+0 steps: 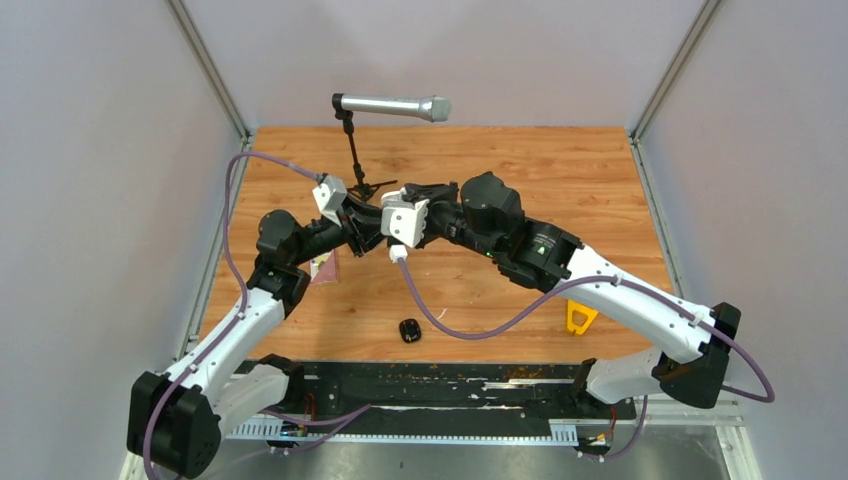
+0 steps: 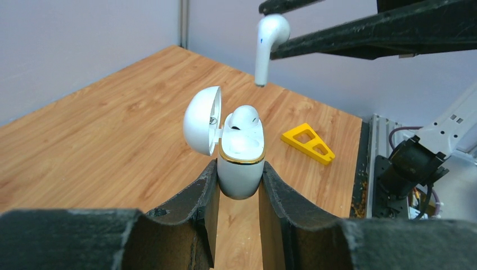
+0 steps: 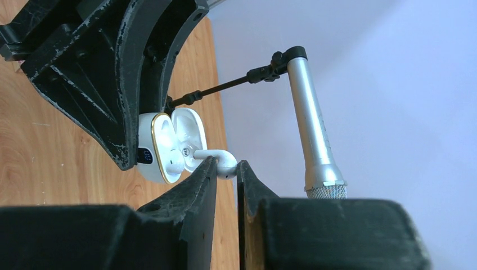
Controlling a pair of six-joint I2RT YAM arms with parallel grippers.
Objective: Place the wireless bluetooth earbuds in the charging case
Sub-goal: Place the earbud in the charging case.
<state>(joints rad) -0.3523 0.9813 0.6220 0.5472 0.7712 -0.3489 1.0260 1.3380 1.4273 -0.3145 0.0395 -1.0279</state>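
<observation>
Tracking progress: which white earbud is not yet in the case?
The earbud in the right gripper, outside the open case; the other bud sits in the case, which the left gripper holds.

The left gripper (image 2: 239, 169) holds the charging case (image 2: 241, 177) upright between its fingers above the middle of the table (image 1: 560, 170). The case's lid is hinged open to the left in the left wrist view, with 1 earbud (image 2: 243, 118) seated inside, and the right gripper (image 3: 226, 163) holds a 2nd earbud (image 2: 269, 39) just above the opening. Behind both stands a microphone (image 1: 392, 105), and nearer the arm bases a 2nd case (image 1: 410, 330) lies on the table, with a triangular block (image 1: 579, 317) to its right.
</observation>
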